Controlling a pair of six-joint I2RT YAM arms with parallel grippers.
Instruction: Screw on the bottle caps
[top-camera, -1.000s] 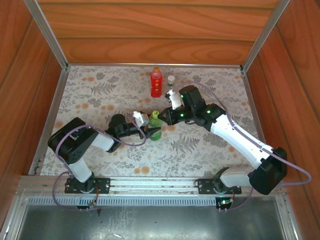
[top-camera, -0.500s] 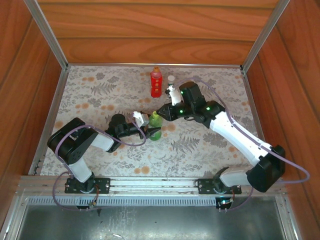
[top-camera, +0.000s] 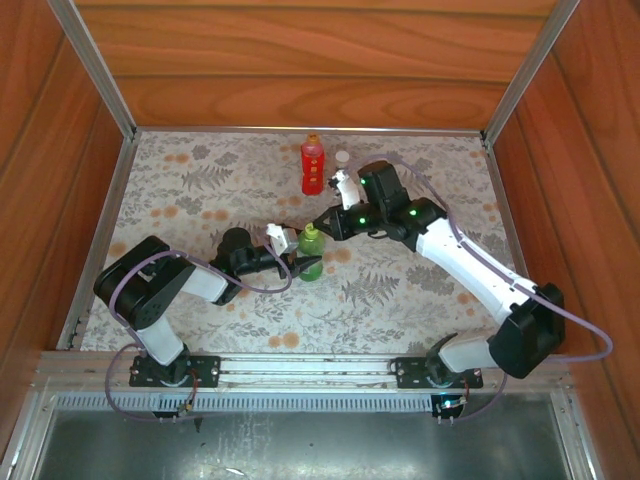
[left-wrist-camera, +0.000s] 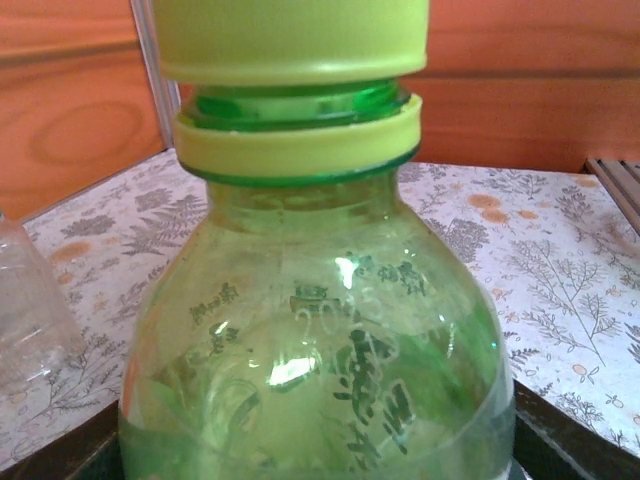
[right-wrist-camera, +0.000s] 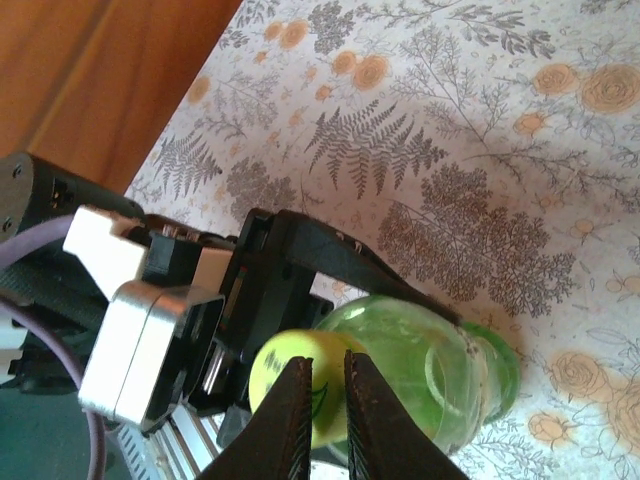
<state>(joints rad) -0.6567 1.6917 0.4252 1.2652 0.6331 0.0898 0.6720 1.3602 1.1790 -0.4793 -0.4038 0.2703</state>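
Yellow-green cap (left-wrist-camera: 292, 38): it sits on the neck of the green bottle. From the left wrist I see a narrow band of green neck between the cap and the yellow-green ring under it.
Green bottle (top-camera: 311, 258): it stands upright near the middle of the table, a little to the left, on the tablecloth (top-camera: 190, 200).
Left gripper (top-camera: 300, 262): it reaches in from the left and holds the green bottle by its body. Its black fingers (right-wrist-camera: 350, 262) lie along the sides of the bottle and are closed on it.
Right gripper (right-wrist-camera: 327, 368): it comes from the far right and points down at the cap. The two fingers are together, with only a thin slit between them, and their tips stand over the top of the cap. The cap is wider than the slit, so I see only part of it between the fingers. I cannot tell if the tips touch it.
Red bottle (top-camera: 313, 172): it is upright at the far side, well apart from the green one, with the orange cap (top-camera: 314, 140) on top.
Clear bottle (top-camera: 342, 168): it is just right of the red bottle and carries the white cap (top-camera: 342, 157). The right arm partly covers its lower part.
Surroundings: a wooden wall (top-camera: 320, 80) stands behind the table.
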